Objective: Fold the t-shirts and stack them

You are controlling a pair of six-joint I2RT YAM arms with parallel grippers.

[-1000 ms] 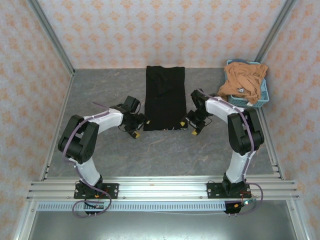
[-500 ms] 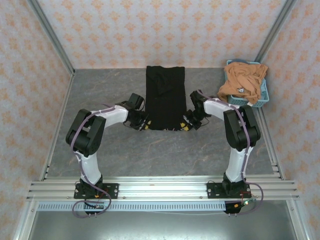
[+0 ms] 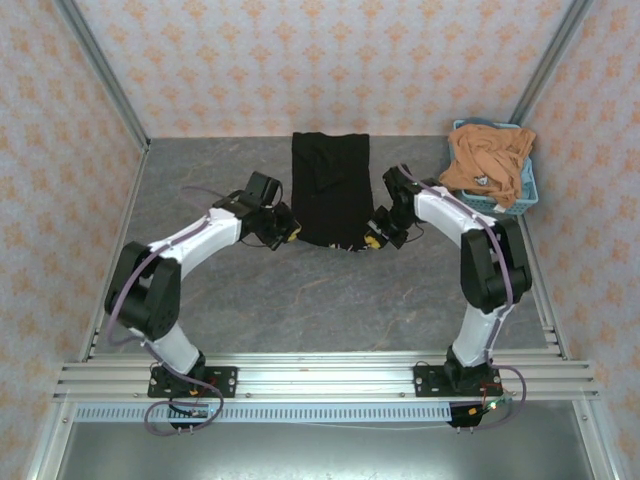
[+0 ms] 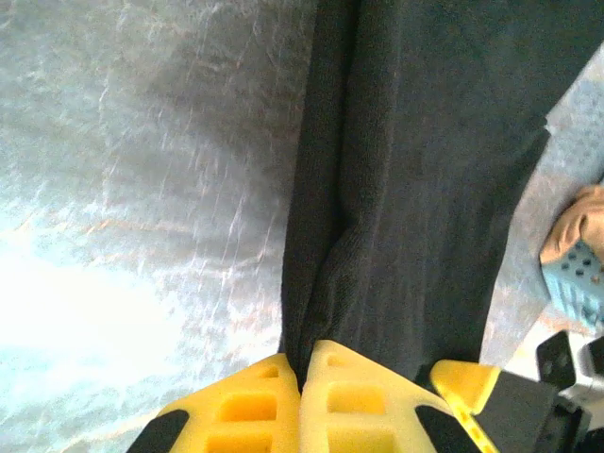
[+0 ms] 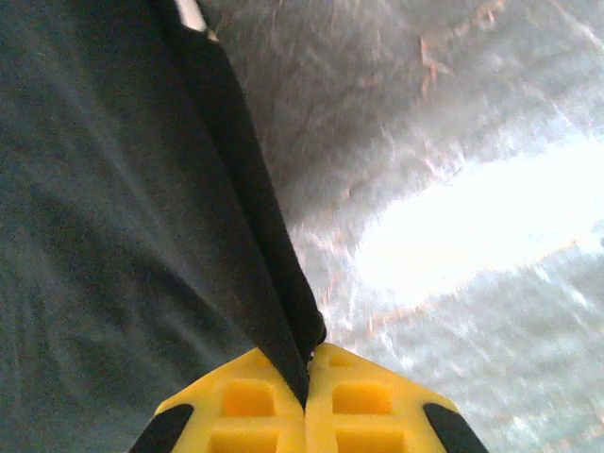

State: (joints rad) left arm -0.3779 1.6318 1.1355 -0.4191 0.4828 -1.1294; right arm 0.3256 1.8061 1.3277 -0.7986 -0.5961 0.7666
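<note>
Near hem of the black t-shirt [image 3: 330, 185] pinched at both corners
Shirt lies long and narrow on the desk [image 3: 300, 290], toward 12 o'clock — left fingers [image 4: 236, 406] closed on its 7 o'clock corner, right fingers [image 5: 368, 401] closed on its 5 o'clock corner; orange-tan t-shirt [image 3: 488, 160] heaped in the blue basket [image 3: 530, 185] at 2 o'clock

black shirt [image 3: 330, 185] plain, second shirt [image 3: 487, 158] orange-tan, basket [image 3: 528, 185] light blue, table [image 3: 300, 300] grey marbled, walls [image 3: 300, 60] peach w/ floral pattern, finger pads [image 4: 245, 411] yellow
</note>
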